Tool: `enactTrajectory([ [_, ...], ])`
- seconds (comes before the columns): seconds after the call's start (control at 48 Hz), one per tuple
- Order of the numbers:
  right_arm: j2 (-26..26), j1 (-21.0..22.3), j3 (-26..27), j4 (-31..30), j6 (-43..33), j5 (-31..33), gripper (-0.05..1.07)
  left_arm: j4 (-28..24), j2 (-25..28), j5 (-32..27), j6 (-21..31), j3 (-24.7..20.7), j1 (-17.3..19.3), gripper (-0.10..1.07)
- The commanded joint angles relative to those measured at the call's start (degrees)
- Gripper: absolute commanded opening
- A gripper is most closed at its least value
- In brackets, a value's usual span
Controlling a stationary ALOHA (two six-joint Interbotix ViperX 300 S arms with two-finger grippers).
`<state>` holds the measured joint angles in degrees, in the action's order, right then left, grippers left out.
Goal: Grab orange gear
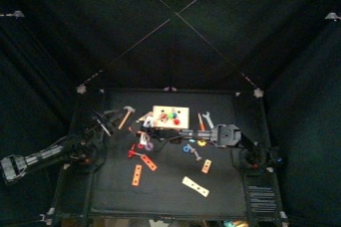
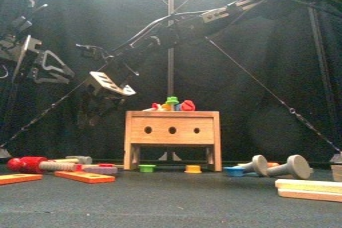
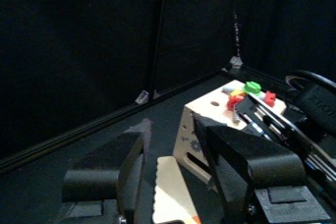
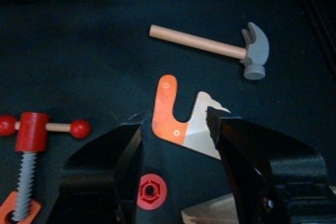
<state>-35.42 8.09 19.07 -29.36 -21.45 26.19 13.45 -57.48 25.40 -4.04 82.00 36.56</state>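
Observation:
The orange gear (image 2: pixel 194 169) is a small orange disc lying on the table just in front of the wooden box (image 2: pixel 171 138). The box (image 1: pixel 170 117) carries green and red pieces on top. My right gripper (image 1: pixel 200 131) hangs beside the box's left side. In the right wrist view its jaws (image 4: pixel 178 154) stand apart over an orange-handled saw (image 4: pixel 167 105) on the table. My left gripper (image 1: pixel 104 126) is left of the box, jaws apart and empty (image 3: pixel 178 174), facing the box (image 3: pixel 217 118).
A hammer (image 4: pixel 223 43) and a red bolt (image 4: pixel 33 130) lie near the right gripper. Orange strips (image 2: pixel 83 177), a red tool (image 2: pixel 27 162), a blue gear (image 2: pixel 234 171), a green gear (image 2: pixel 147 169) and a wooden bar (image 2: pixel 307 189) lie along the table's front.

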Motion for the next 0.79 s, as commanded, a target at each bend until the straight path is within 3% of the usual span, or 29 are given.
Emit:
enactTrajectory([
  [0.0, 5.1, -0.7, 1.32, 0.18, -0.44, 0.44, 0.84, -0.18, 0.26, -0.53, -0.18, -0.35, 0.09, 0.8],
  [0.167, 8.09, -2.37, -1.76, 1.76, -0.53, 0.35, 0.84, -1.58, 0.18, -5.01, 0.0, -0.18, -0.62, 0.8],
  [0.25, 9.76, -3.25, -3.52, 3.16, -0.62, -0.7, 0.84, -1.76, 0.18, -7.47, 0.09, -0.26, -2.72, 0.8],
  [0.354, 11.95, -4.31, -5.98, 5.1, -0.7, -1.67, 0.84, -1.85, 0.18, -8.79, 0.09, -0.53, -6.68, 0.8],
  [0.604, 17.84, -6.5, -14.15, 8.96, -0.97, -5.19, 0.84, -3.16, 0.26, -9.23, -0.26, -1.41, -20.39, 0.8],
  [0.771, 21.53, -7.21, -20.48, 11.25, -2.64, -8.17, 0.84, -3.6, 0.62, -9.32, -0.09, -1.23, -25.4, 0.8],
])
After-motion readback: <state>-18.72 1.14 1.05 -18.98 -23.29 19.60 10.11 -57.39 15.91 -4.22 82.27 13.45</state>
